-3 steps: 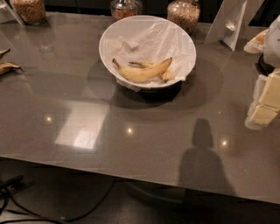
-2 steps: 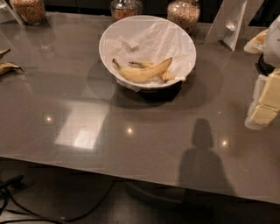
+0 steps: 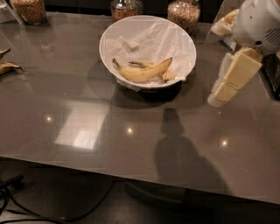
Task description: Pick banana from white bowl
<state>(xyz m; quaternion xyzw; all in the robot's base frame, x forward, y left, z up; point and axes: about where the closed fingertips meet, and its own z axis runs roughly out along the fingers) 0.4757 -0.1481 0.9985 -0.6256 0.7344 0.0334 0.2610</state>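
The banana [image 3: 142,72], long, curved and yellow with a dark stem tip at its left, lies in the white bowl [image 3: 114,33] on crumpled white paper. The bowl stands at the back middle of the grey table [image 3: 87,113]. A shorter yellow-brown piece [image 3: 166,76] lies by the banana's right end. My gripper [image 3: 217,97], cream-coloured under a white wrist, hangs to the right of the bowl. It is outside the rim, well above the table, and holds nothing that I can see.
Three glass jars of grain [image 3: 29,9] [image 3: 126,8] [image 3: 183,13] stand along the back edge. Dark peel scraps [image 3: 6,65] lie at the far left. The pale yellow-white part by my wrist is my gripper's other finger. Cables [image 3: 26,205] lie on the floor below the front edge.
My gripper has moved left and slightly up, closer to the bowl's right side. The banana and the bowl have not moved.
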